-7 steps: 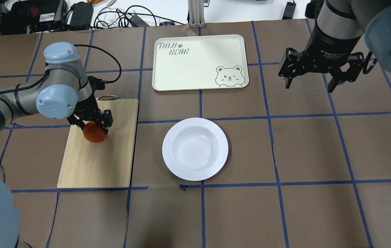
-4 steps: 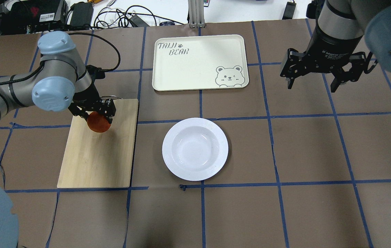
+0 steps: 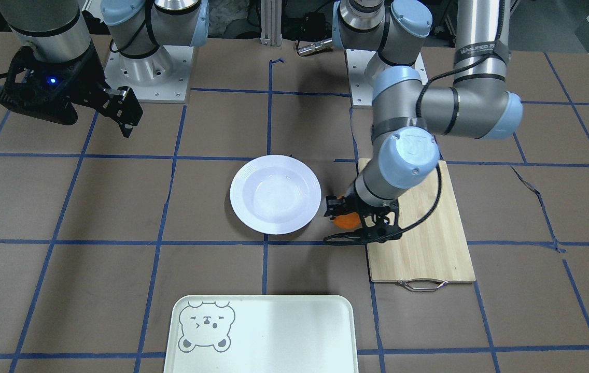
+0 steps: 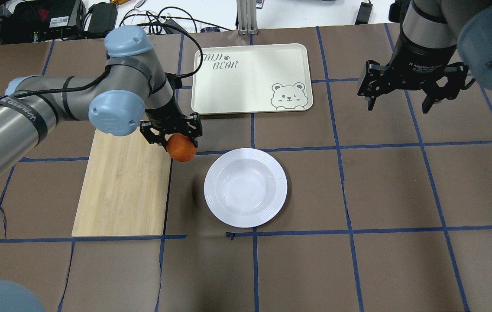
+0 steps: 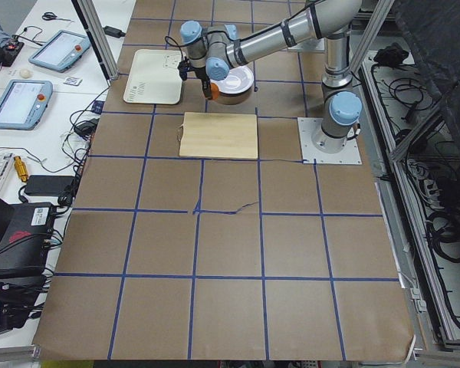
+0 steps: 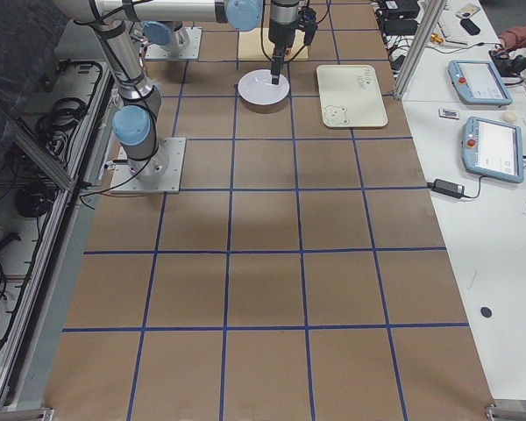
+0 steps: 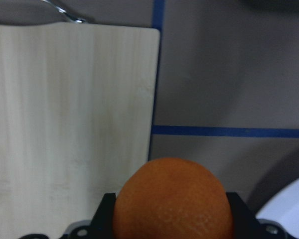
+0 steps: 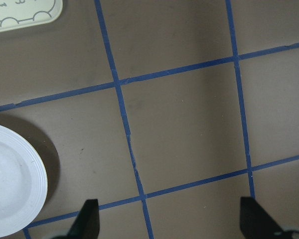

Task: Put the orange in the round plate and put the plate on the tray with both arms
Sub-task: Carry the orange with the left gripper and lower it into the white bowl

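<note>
My left gripper [image 4: 176, 139] is shut on the orange [image 4: 182, 147], held in the air just past the right edge of the bamboo board, a short way left of the white round plate [image 4: 245, 187]. The orange [image 7: 173, 199] fills the bottom of the left wrist view, with the plate's rim [image 7: 288, 209] at the lower right corner. In the front view the orange [image 3: 347, 221] hangs beside the plate [image 3: 275, 194]. The cream tray [image 4: 252, 78] with the bear drawing lies behind the plate. High at the far right, my right gripper [image 4: 402, 100] stands open with nothing in it.
The bamboo cutting board [image 4: 124, 182] with a metal handle lies left of the plate. Cables and electronics [image 4: 55, 19] crowd the back edge. Brown paper with blue tape lines [image 4: 341, 147] covers the table. The right wrist view shows the plate's edge [image 8: 15, 184] and the tray's corner [image 8: 25, 15].
My left arm has lifted the orange off the cutting board and carried it right, toward the plate. The right gripper has shifted slightly right and stays open.
</note>
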